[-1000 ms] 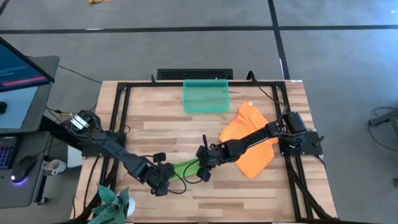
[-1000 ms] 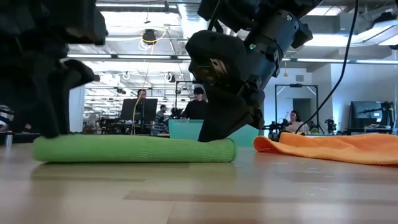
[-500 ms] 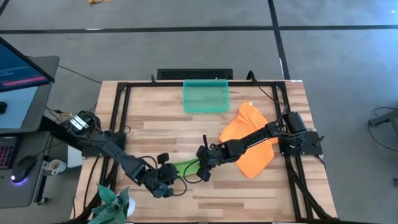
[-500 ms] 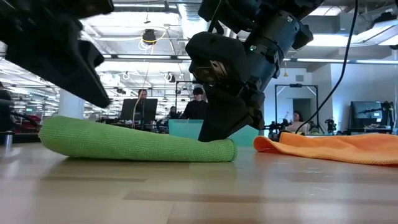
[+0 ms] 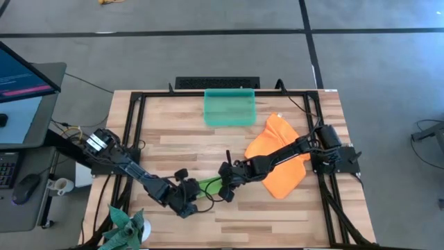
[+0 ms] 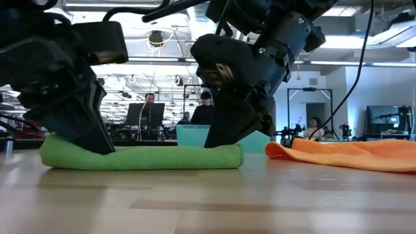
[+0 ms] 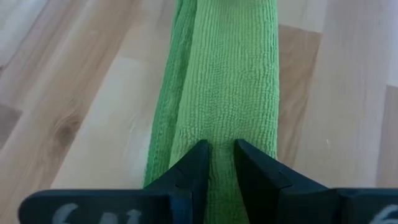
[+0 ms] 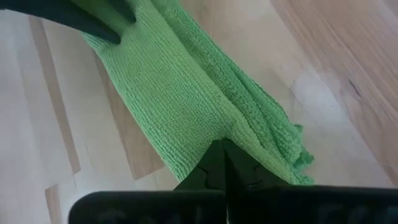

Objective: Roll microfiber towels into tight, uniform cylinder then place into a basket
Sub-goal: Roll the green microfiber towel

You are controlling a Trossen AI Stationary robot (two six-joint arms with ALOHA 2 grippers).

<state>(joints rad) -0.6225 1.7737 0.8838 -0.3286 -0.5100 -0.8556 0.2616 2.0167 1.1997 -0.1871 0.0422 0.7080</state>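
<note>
The lime green towel (image 6: 140, 157) lies on the wooden table as a long roll, resting along its whole length. My left gripper (image 7: 222, 152) is shut on the roll's left end, and my right gripper (image 8: 222, 148) is shut on its right end. In the high view the two grippers (image 5: 191, 198) (image 5: 223, 189) face each other with the green roll (image 5: 208, 186) between them. The orange towel (image 5: 277, 156) lies spread flat under my right arm. The teal basket (image 5: 229, 106) stands at the table's far edge. My left gripper pinches a ridge of cloth on top of the roll near its left end (image 7: 222, 134) between its two fingers (image 7: 194, 167). The fingers slant down from the left and lie along the roll, which rests on the table. My right gripper has its shut fingertips on the roll's top near its right end (image 8: 222, 127), where a crease runs into them. It slants down from the right. How much cloth lies between the tips cannot be told. This end rests on the table.
A dark spiky plant (image 5: 125, 229) stands at the table's near left corner. Black frame rails (image 5: 132, 132) run along the table's edges. Bare wood (image 5: 263, 215) lies near the front edge. People sit in the room beyond the table.
My left gripper came down onto the roll's left end, turning its wrist and shifting slightly toward my right gripper. The roll lies flat. Its right end stayed on the table.
</note>
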